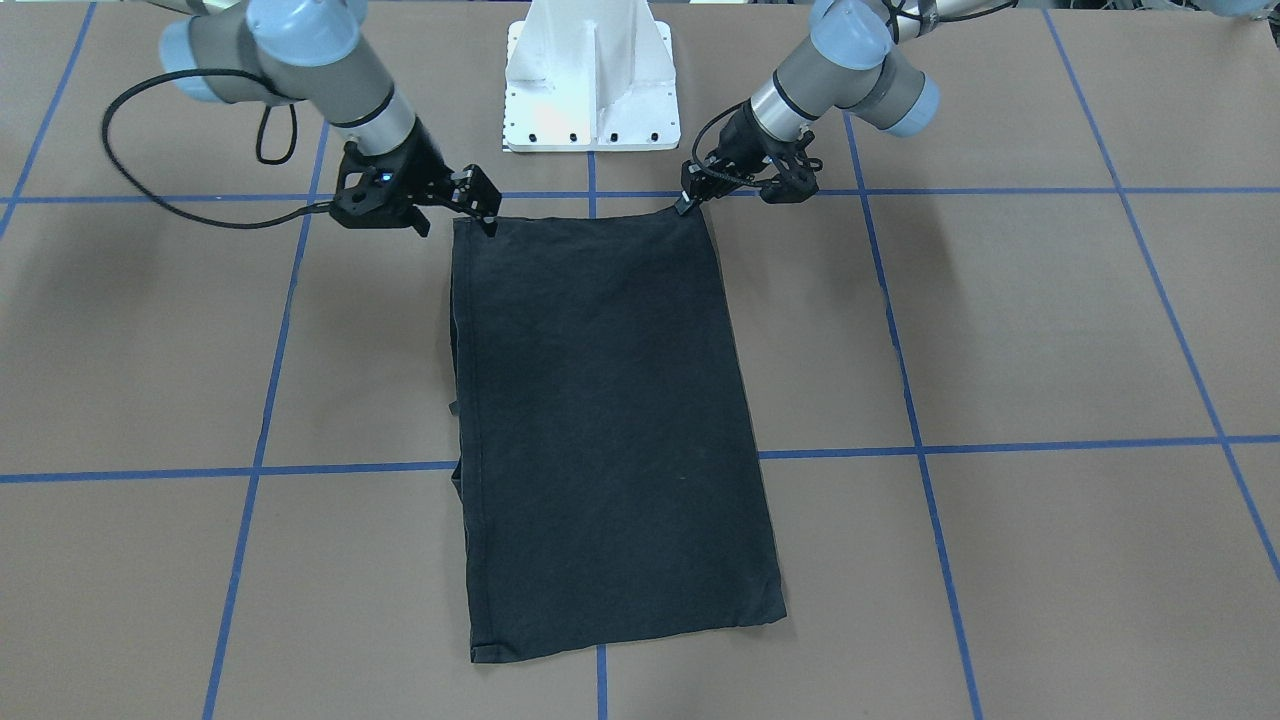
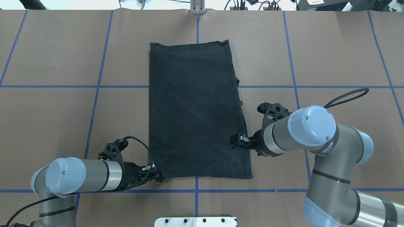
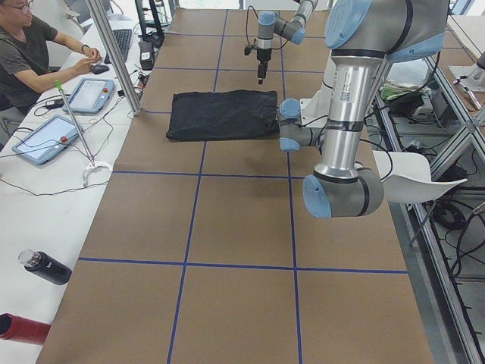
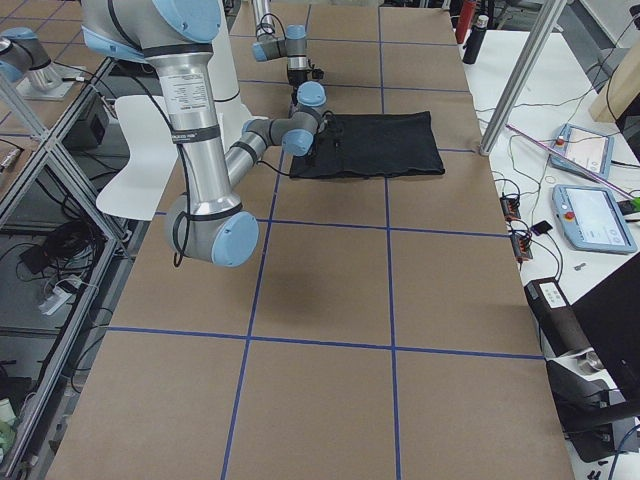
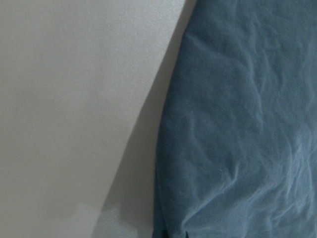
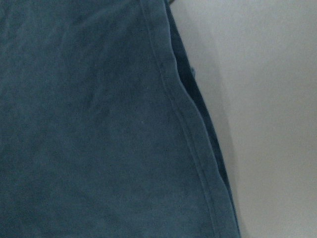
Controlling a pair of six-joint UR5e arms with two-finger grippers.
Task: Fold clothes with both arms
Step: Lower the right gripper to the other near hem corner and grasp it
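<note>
The black T-shirt (image 1: 600,400) (image 2: 195,110) lies flat on the brown table, folded into a long rectangle with plain black cloth showing. My left gripper (image 1: 688,203) (image 2: 157,176) sits low at the shirt's near corner, shut on it. In the left wrist view the cloth (image 5: 237,124) bunches toward the bottom edge. My right gripper (image 1: 486,212) (image 2: 235,142) hovers above the other near corner with its fingers apart, holding nothing. The exterior left view shows the right gripper (image 3: 261,76) pointing down, clear of the cloth. The right wrist view shows the shirt's cloth and hemmed edge (image 6: 89,124), with bare table beyond.
The white pedestal base (image 1: 592,90) stands just behind the shirt's near edge. Blue tape lines grid the table. A person (image 3: 30,61) sits at a side bench with tablets (image 3: 91,95). A metal pole (image 3: 114,57) and bottles (image 3: 45,267) stand on that side.
</note>
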